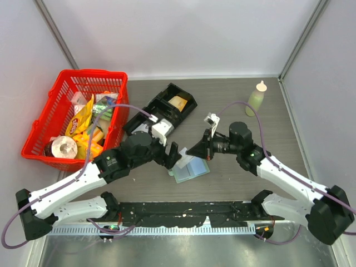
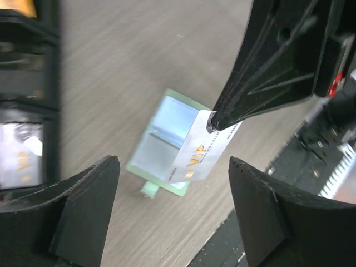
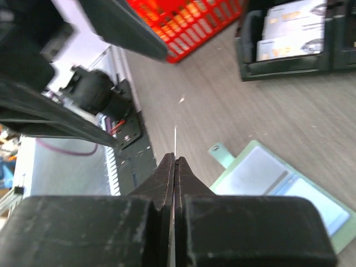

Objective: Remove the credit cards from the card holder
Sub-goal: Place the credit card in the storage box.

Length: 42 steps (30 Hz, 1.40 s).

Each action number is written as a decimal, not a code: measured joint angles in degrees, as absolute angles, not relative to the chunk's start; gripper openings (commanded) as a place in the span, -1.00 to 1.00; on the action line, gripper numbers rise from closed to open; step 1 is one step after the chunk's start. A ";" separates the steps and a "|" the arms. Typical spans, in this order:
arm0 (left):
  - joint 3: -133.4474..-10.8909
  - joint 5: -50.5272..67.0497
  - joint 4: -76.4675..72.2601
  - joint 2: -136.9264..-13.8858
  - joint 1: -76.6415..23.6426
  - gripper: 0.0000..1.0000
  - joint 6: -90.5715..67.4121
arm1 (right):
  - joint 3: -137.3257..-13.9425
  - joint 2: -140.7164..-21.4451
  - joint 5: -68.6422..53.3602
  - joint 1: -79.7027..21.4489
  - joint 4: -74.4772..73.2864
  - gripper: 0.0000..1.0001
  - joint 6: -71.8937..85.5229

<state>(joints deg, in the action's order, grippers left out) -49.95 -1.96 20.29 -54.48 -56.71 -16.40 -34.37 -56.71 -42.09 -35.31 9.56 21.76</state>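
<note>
Jaws of the right gripper [image 3: 174, 162] pinched a white credit card [image 2: 200, 156] by its short end, long axis slanting toward the open card holder [image 2: 151, 158] on the counter [image 1: 233, 178], pale blue card [image 2: 172, 117] inside; left gripper [image 2: 173, 167] gaped.

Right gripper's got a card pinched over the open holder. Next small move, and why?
Probably carry the card sideways to bare table and set it down. The right gripper is shut on its edge, the left gripper is open and off it, and the holder lies open beneath.
</note>
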 measured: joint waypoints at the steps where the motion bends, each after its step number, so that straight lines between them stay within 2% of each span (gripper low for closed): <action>1: -51.77 -5.23 22.46 -54.48 -56.16 0.87 -16.60 | -35.70 -58.72 -40.40 -35.31 9.08 -0.98 21.80; 3: -55.35 -10.55 25.93 -54.57 -55.07 0.99 -16.69 | -38.13 -62.59 -37.21 -35.31 8.75 -0.98 21.85; 10: -68.16 -24.14 34.48 -56.01 -47.07 0.99 -16.75 | -48.60 -80.03 -28.23 -35.31 11.40 -0.98 24.21; 16: -61.45 -30.20 34.63 -51.79 -43.99 0.99 -17.85 | -60.10 -96.07 -25.02 -37.19 13.74 -0.98 24.97; 28: -57.04 -37.28 32.38 -42.04 -43.31 0.99 -18.65 | -78.61 -115.94 -24.38 -41.89 14.79 -0.98 25.89; 30: -56.88 -37.50 31.83 -41.93 -42.65 0.99 -18.59 | -79.92 -117.73 -24.60 -42.96 14.55 -0.89 25.96; 32: -56.66 -37.08 31.68 -42.22 -41.82 0.99 -18.61 | -80.82 -119.04 -24.60 -43.59 14.46 -0.69 26.09; 33: -56.58 -36.64 31.59 -42.37 -41.43 0.99 -18.63 | -81.14 -119.48 -24.56 -43.92 14.26 -0.52 26.17; 34: -56.51 -36.07 31.55 -42.59 -41.06 0.99 -18.63 | -81.25 -119.77 -24.38 -44.23 14.06 -0.46 26.13; 35: -56.47 -35.68 31.51 -42.70 -40.77 0.99 -18.65 | -81.25 -119.81 -24.23 -44.40 13.61 -0.29 26.00; 37: -56.36 -34.54 31.40 -43.05 -40.25 0.99 -18.68 | -81.32 -119.79 -23.53 -44.53 12.71 -0.11 25.65; 42: -55.94 -31.92 30.81 -44.05 -39.70 0.99 -18.65 | -80.60 -118.50 -20.08 -44.40 10.63 0.15 23.81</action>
